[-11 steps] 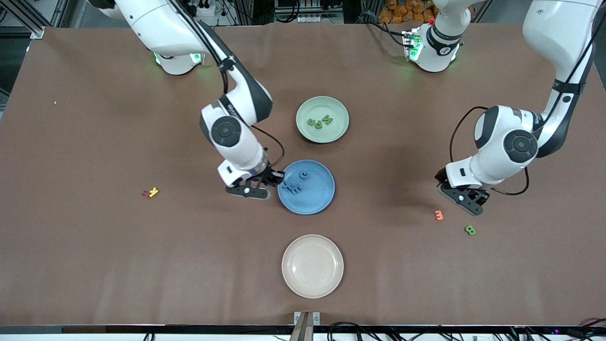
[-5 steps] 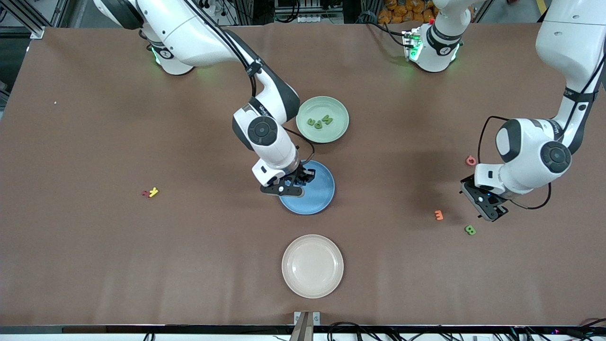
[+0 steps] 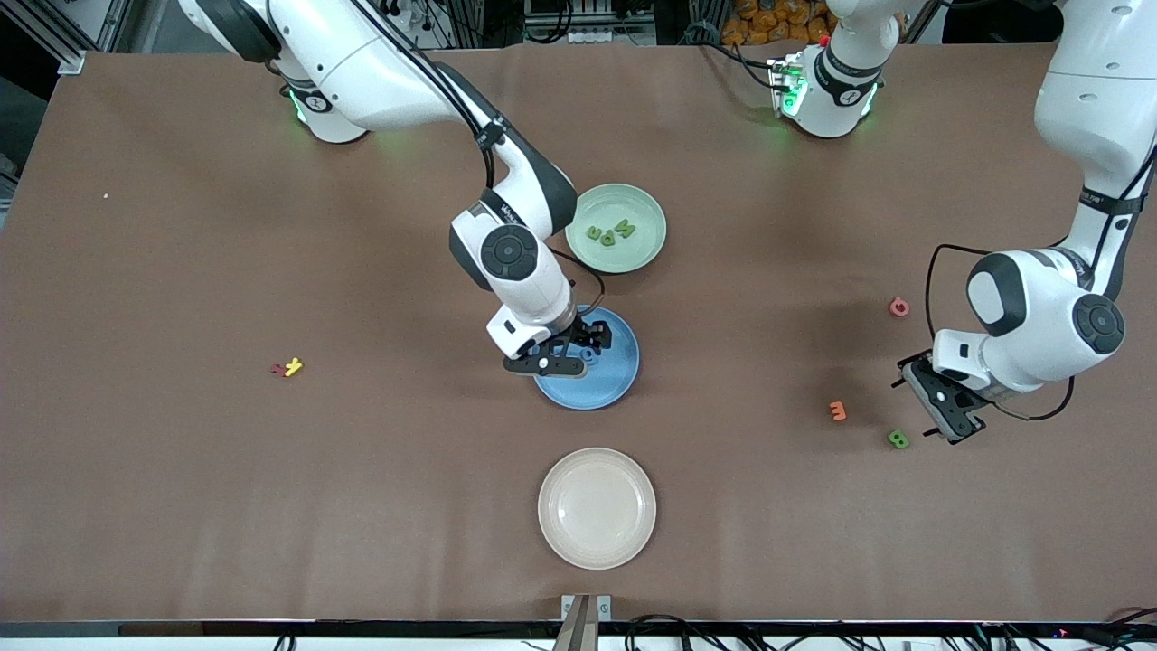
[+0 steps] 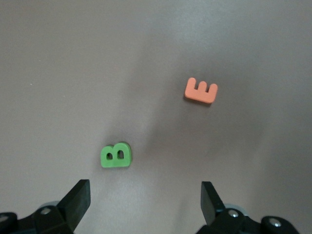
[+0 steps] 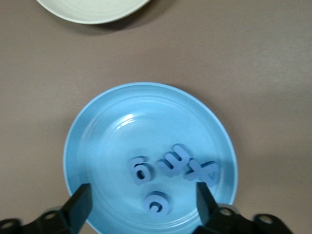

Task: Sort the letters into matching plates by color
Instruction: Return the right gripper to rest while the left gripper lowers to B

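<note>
Right pincer [image 3: 578,348]: spread, above the round blue plastic plate [image 5: 97,141].
Blue foam letters [image 5: 168,178]: four in that plate.
Left pincer [image 3: 945,418]: spread, over the table [image 3: 181,497], beside the green foam B [image 4: 116,155].

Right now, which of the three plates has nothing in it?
The cream plate, nearest the front camera, is empty. The green plate holds green letters, and the blue plate holds blue letters.
</note>
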Available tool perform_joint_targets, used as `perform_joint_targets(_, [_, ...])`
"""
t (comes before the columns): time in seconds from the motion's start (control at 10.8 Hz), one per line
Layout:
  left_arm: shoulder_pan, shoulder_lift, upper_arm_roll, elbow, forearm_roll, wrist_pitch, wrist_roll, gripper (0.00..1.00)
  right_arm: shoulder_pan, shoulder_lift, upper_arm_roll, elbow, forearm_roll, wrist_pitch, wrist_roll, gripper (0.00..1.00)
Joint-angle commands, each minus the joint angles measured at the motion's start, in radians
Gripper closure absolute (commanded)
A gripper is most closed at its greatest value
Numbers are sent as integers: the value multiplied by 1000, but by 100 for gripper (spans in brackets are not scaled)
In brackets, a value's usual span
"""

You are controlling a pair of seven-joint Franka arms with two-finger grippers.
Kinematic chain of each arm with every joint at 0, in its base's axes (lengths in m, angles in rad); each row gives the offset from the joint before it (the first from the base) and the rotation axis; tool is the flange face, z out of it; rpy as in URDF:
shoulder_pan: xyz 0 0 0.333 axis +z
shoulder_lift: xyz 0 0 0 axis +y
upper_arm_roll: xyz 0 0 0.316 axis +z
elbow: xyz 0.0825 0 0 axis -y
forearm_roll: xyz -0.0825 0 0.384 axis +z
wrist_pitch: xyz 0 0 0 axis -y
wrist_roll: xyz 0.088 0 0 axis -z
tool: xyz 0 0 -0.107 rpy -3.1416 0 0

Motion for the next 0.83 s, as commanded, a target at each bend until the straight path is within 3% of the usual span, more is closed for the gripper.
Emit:
perform_joint_targets(0.0, [0, 72, 0, 82, -80, -19, 48, 0, -86, -18, 2, 17, -16, -103, -126, 0])
perform_joint_targets(0.19, [0, 119, 2, 153, -127, -92, 48, 0, -170, -39, -1, 15, -19, -173, -230, 0])
perform_joint_targets(0.56, [-17, 148, 9, 165, -135, -97, 38, 0, -358, -64, -1, 7, -135, -183, -307, 0])
perform_joint_targets(0.74, [-23, 159, 11, 176, -121, -100, 38, 0, -470, -94, 3, -3, -158, -204, -443, 0])
